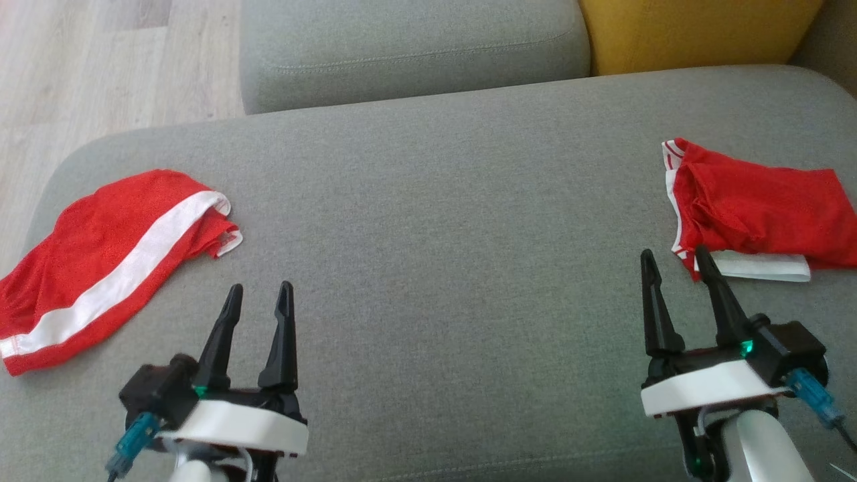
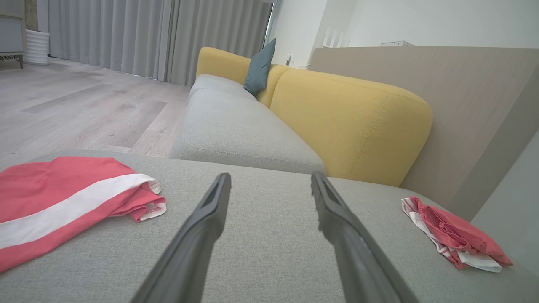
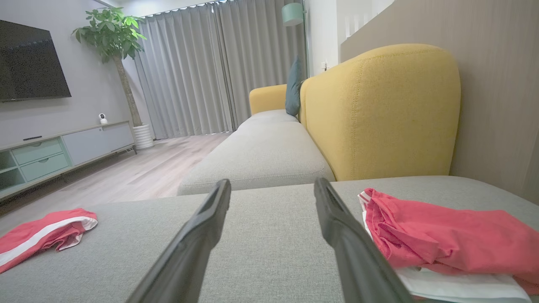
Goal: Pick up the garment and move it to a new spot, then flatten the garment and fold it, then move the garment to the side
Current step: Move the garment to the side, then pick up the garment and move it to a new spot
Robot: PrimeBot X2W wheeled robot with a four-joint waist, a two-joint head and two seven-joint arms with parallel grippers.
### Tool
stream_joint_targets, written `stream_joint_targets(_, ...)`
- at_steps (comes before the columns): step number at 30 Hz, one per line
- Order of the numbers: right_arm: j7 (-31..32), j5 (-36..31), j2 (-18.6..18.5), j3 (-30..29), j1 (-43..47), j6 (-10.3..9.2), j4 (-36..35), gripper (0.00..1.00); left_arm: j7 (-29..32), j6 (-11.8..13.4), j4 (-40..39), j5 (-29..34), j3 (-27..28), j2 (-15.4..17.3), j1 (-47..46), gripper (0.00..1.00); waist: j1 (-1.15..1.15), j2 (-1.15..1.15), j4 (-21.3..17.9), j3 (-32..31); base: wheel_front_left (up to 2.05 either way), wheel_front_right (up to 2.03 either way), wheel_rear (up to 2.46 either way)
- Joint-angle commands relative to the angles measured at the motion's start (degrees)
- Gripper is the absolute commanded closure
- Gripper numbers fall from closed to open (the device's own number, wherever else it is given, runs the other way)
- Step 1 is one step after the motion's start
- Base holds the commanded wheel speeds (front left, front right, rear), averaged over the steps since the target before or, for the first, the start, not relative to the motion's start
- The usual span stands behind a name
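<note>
Two grey seat cushions of a sofa are recorded: the near seat cushion (image 1: 435, 221), broad and taking up most of the head view, and the far seat cushion (image 1: 402, 47) set just beyond it. A yellow backrest (image 1: 696, 33) is noted along the right side of the far seat cushion, with a teal pillow (image 2: 259, 67) leaned against it further along. A wooden floor (image 1: 100, 60) is seen to the left of both cushions. Two red garments are found on the near seat cushion, well apart, at its opposite ends. The left garment (image 1: 100, 261), crossed by a broad white stripe, is laid loosely near the left edge, partly flat, with one end bunched. The right garment (image 1: 763, 207), edged with white trim, is found rumpled in a compact heap near the right edge, with a white layer showing beneath its near side. The left pincer (image 1: 261, 289) is held over bare upholstery just right of the left garment, its fingers spread and nothing gripped. The right pincer (image 1: 673, 253) is likewise spread and empty. Its right-hand finger is seen just beside the near left corner of the right garment, and contact there cannot be determined.
</note>
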Motion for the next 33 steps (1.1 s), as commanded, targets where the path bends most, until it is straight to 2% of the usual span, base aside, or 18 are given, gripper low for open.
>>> stream_joint_targets(1,-0.77,0.48,-0.10,1.25,-1.38,-0.05,-2.28,0.00,-0.29,0.15,-2.24,0.38,1.64,0.38,-2.13,0.00,0.00,0.00,0.06,0.16,0.00,0.00,0.00)
stream_joint_targets(11,-0.77,1.02,-0.10,1.00,-1.31,-0.05,-2.06,0.00,-0.29,0.00,-2.15,0.28,1.69,0.38,-2.79,0.00,0.00,0.00,0.79,0.34,0.00,0.00,0.00)
stream_joint_targets(16,-0.77,1.42,-0.09,1.28,-1.27,-0.05,-1.36,0.00,-0.29,0.32,-2.04,0.11,1.63,0.38,-2.88,0.00,0.00,0.00,2.91,-0.02,0.00,0.00,0.00)
stream_joint_targets(23,-0.77,1.79,-0.09,3.67,-0.90,-0.05,-0.28,0.00,-0.29,0.84,-1.88,0.27,3.02,0.38,-2.63,0.00,0.00,0.00,8.56,-1.14,0.00,0.00,0.00)
stream_joint_targets(33,-0.77,3.11,-0.09,6.77,0.10,-0.05,1.05,0.00,-0.29,1.22,-2.21,0.92,6.25,0.38,-1.45,0.00,0.00,0.00,18.75,-2.90,0.00,0.00,0.00)
